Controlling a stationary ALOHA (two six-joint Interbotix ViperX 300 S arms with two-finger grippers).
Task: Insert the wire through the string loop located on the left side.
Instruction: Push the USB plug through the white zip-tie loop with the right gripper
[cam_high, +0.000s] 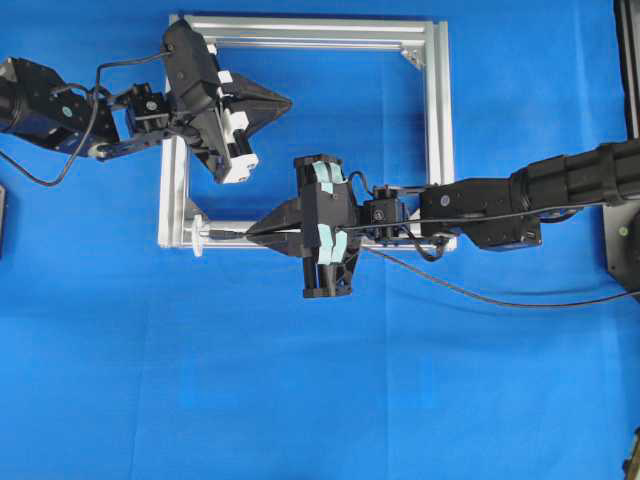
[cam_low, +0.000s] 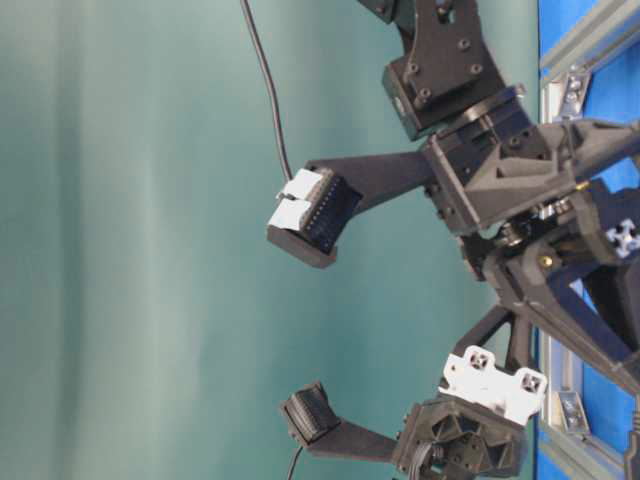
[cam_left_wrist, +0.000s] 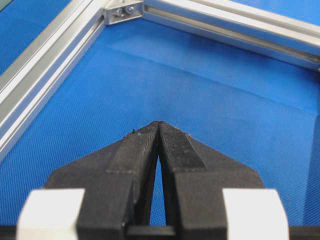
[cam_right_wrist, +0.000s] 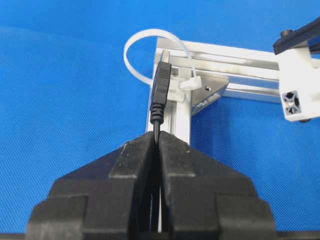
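The wire (cam_high: 480, 297) is a thin black cable that runs from the right edge, under my right arm, into my right gripper (cam_high: 252, 232), which is shut on it just behind the plug. The plug (cam_right_wrist: 161, 85) sticks out past the fingertips and points at the string loop (cam_right_wrist: 150, 33), a small white band tied to the frame's near-left corner (cam_high: 197, 240). Its tip is at the loop's mouth; I cannot tell whether it has entered. My left gripper (cam_high: 286, 101) hovers inside the frame's upper left. It is shut and empty, and its tips (cam_left_wrist: 158, 123) meet over blue cloth.
The silver aluminium frame (cam_high: 437, 120) lies flat on the blue cloth, with corner brackets (cam_left_wrist: 122, 11) inside its corners. The left arm's white gripper part (cam_right_wrist: 297, 90) shows at the right of the right wrist view. A dark object (cam_high: 2, 220) sits at the left edge.
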